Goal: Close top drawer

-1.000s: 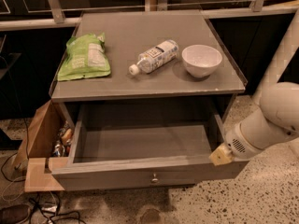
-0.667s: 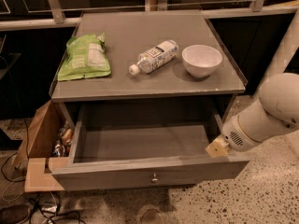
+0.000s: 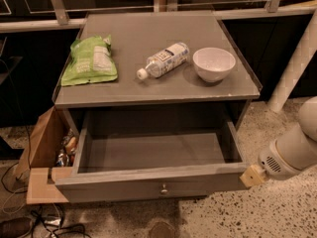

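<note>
Gripper [image 3: 252, 175] at lower right, state I cannot tell, beside the right front corner of the one top drawer [image 3: 119, 191], pulled out at lower centre; above: one green bag [image 3: 90, 61], one bottle [image 3: 163, 60], one bowl [image 3: 214, 63].

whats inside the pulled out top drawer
The wide grey wooden top drawer shows only its bare grey floor and walls. Its front panel hides the nearest strip of floor. The tan-tipped gripper sits outside, at the drawer's right front corner.
</note>
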`<move>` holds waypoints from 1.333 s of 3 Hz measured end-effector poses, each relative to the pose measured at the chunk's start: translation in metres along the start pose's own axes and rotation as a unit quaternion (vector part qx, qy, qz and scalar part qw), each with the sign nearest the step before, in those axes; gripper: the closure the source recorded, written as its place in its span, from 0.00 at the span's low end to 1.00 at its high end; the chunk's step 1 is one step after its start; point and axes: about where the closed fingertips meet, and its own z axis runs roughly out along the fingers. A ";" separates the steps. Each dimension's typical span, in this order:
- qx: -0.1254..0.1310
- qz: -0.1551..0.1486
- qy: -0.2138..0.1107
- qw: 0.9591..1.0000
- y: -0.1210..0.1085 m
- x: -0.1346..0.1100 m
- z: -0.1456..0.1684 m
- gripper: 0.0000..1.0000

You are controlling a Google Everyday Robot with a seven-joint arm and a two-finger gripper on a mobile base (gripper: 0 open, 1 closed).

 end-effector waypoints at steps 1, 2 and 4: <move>-0.004 0.041 0.015 0.999 -0.011 0.029 0.006 1.00; -0.004 0.041 0.015 0.999 -0.011 0.029 0.006 1.00; -0.011 0.038 0.003 0.999 -0.013 0.005 0.028 1.00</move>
